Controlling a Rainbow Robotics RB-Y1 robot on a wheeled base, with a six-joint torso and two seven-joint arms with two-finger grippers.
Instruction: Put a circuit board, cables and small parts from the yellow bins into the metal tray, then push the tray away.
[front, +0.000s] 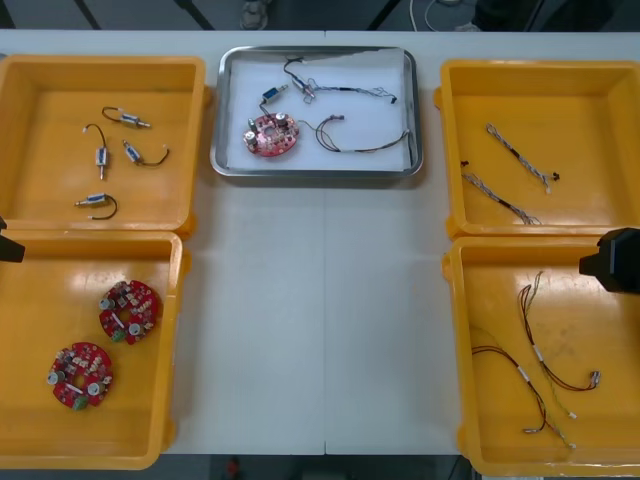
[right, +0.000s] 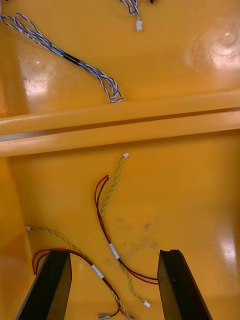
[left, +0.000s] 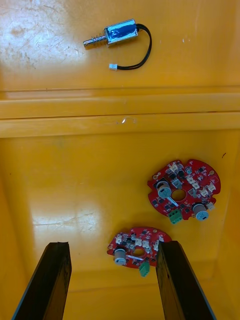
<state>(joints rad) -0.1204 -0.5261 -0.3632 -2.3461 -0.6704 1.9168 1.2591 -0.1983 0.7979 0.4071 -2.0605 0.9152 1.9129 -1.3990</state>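
At the far middle of the worktop (front: 320, 300), the metal tray (front: 316, 172) sits between the yellow bins (front: 50, 100). It is white inside and holds a round red circuit board (front: 271, 134), a small metal part (front: 273, 96) and a few thin cables (front: 360, 148). The left tool (left: 114, 245) hangs over the near left bin (left: 60, 190), its two black fingers standing well apart with nothing gripped. Two spare boards (left: 183, 189) lie on the bin floor, one of them just beyond the fingertips. Across the bin wall, in the far left bin, a loose metal part with a black cable (left: 117, 35) lies on its side, one of four there in the front view. The right tool (right: 114, 252) is likewise open and empty, over the near right bin (right: 200, 190), where red and yellow cables (right: 107, 220) trail between its fingers. Past that bin's wall, blue and white cables (right: 70, 57) rest in the far right bin.
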